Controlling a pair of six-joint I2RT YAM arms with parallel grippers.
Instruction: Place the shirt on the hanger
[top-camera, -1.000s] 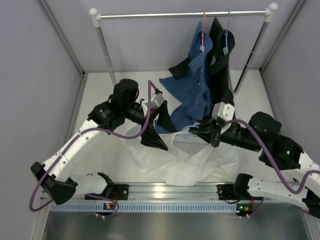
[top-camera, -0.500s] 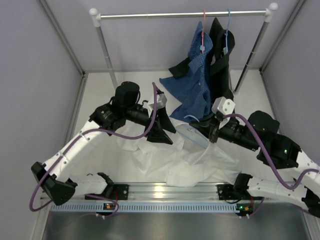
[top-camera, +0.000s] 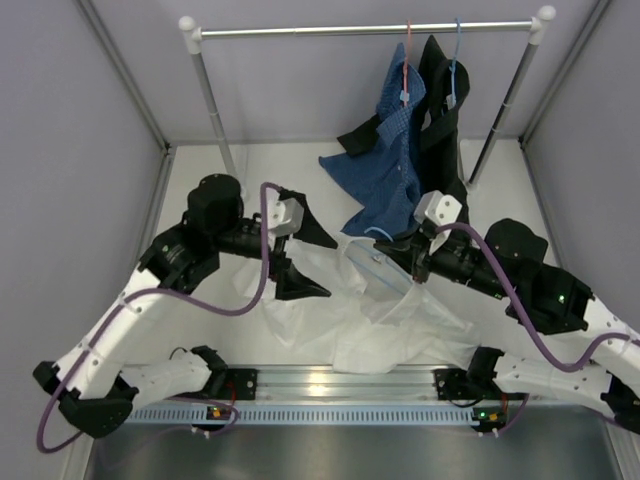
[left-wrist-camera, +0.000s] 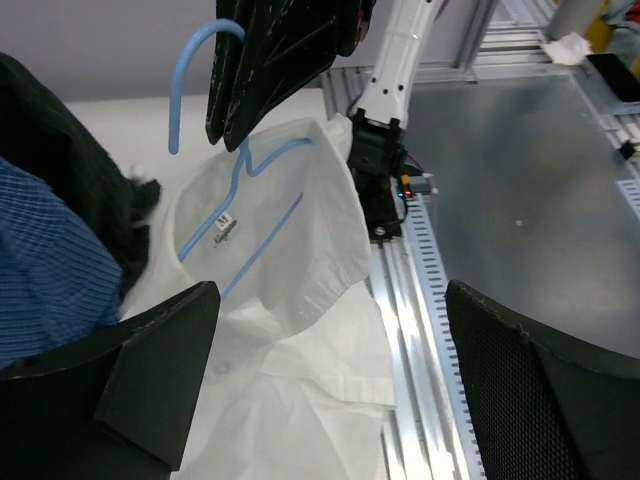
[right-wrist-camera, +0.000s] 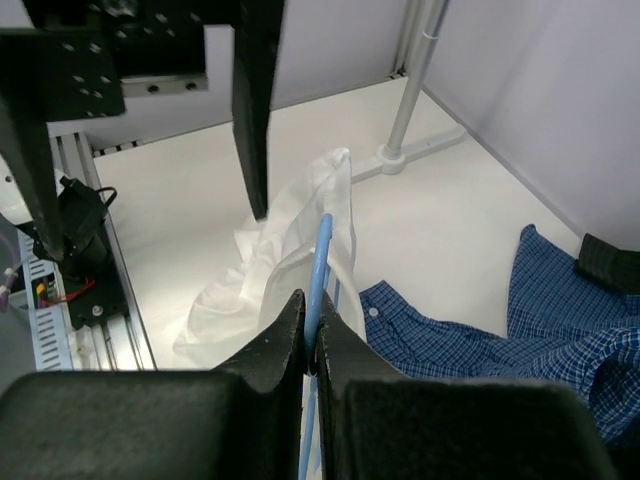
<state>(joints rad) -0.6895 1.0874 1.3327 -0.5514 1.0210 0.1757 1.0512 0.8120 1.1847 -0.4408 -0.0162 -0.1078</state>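
Observation:
The white shirt lies crumpled on the table, and its collar end is drawn up over the light-blue hanger. My right gripper is shut on the hanger's wire and holds it above the table, with the shirt draped over the far end. My left gripper is open and empty, just left of the raised cloth. In the left wrist view the hanger shows through the shirt, its hook is free, and my left gripper hangs wide open above the cloth.
A clothes rail at the back holds a blue checked shirt on a red hanger and a black garment on a darker blue hanger. Rack posts stand either side. An aluminium rail runs along the near edge.
My left arm has drawn back to the left and its jaws now stand wide apart beside the cloth. My right gripper has kept the hanger at about the same height, and the shirt's collar is still raised with it.

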